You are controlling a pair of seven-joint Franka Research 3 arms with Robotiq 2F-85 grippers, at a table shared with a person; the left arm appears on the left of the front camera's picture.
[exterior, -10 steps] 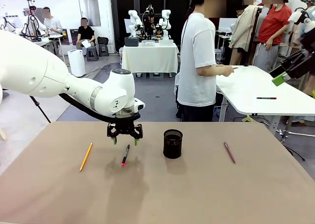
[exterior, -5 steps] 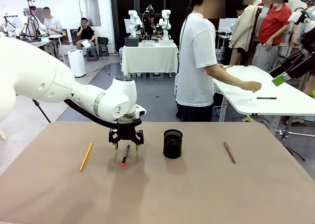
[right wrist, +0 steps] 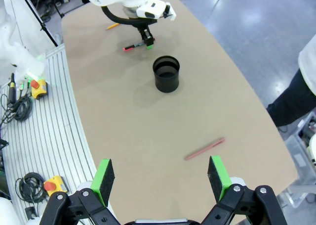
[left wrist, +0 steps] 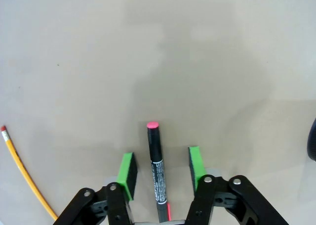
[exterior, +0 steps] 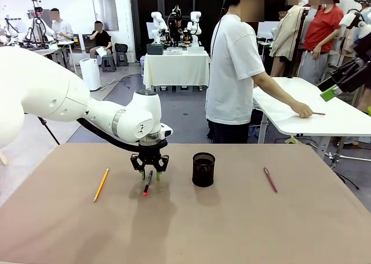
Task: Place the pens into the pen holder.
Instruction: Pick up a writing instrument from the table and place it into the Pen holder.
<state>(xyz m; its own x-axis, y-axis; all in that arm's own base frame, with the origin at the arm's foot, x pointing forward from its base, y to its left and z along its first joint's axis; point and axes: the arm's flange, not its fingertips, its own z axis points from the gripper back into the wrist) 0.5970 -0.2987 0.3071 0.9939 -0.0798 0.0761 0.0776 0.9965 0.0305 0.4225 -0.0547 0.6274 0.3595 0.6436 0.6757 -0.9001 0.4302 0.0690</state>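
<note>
A black pen with a pink tip [exterior: 147, 184] lies on the brown table [exterior: 232, 229]. My left gripper [exterior: 149, 176] is down over its far end. In the left wrist view the pen [left wrist: 157, 175] runs between the green pads [left wrist: 128, 173], with a small gap on each side, so the jaws are open. The yellow pencil [exterior: 101, 184] lies to the left, the black mesh pen holder [exterior: 203, 169] stands upright to the right, and a maroon pen [exterior: 270, 179] lies farther right. My right gripper [right wrist: 160, 178] hangs open high above the table, off to the right of the maroon pen [right wrist: 204, 149] and the holder [right wrist: 166, 73].
A person in a white shirt [exterior: 232, 72] stands beyond the far edge, a hand on a pen on a white side table [exterior: 324, 116]. Cables and tools [right wrist: 22, 96] lie off the robot's side of the table.
My left gripper has come down over the black pen and its fingers have narrowed toward it. The person's hand has slid along the white table to a pen there.
</note>
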